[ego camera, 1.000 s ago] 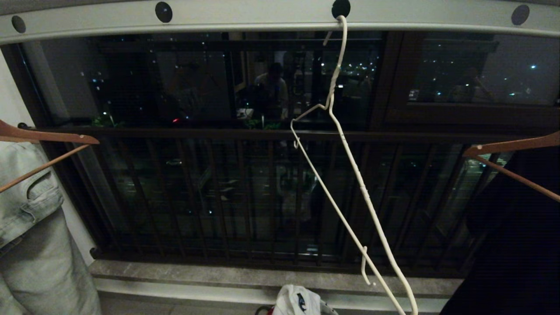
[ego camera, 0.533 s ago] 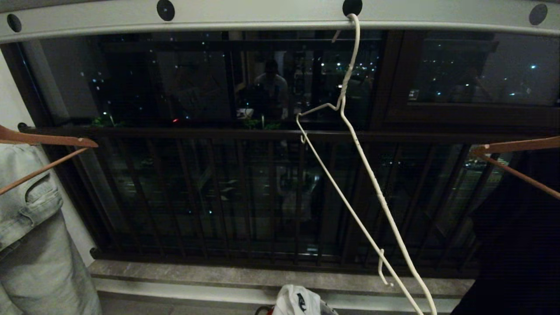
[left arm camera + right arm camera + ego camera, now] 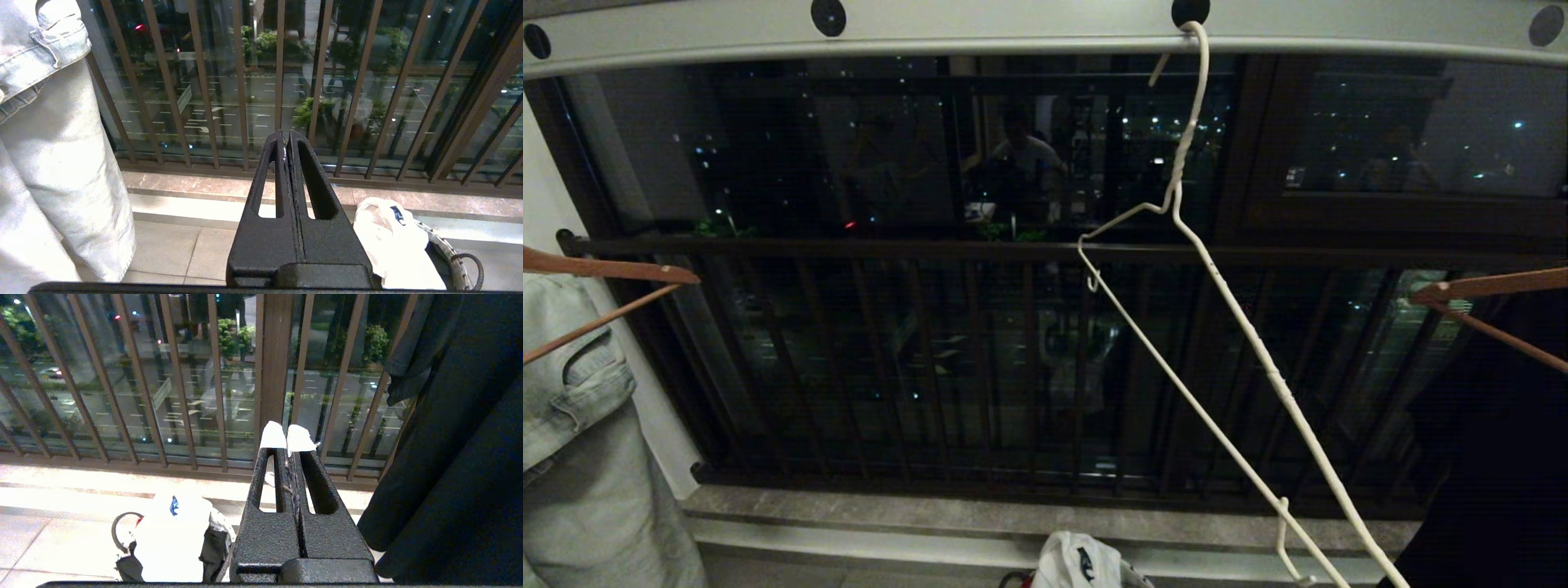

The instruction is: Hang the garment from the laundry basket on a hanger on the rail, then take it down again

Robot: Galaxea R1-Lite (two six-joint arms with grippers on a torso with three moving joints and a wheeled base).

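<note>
denim garment (image 3: 580, 441): hangs far left on wooden hanger (image 3: 605, 269)
dark garment (image 3: 1494, 457): far right
balcony railing (image 3: 931, 359): behind, above stone sill (image 3: 866, 510)

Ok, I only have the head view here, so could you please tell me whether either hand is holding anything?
Observer: No. The left hand is shut and empty, facing the balcony railing.
Operator: Thank you, and the right one?
Observer: The right hand is shut and empty too, with white tape on its fingertips.
Operator: And how does the T-shirt sit?
Observer: The T-shirt is heaped in the laundry basket, bulging above its rim, with a black loop handle beside it.
</note>
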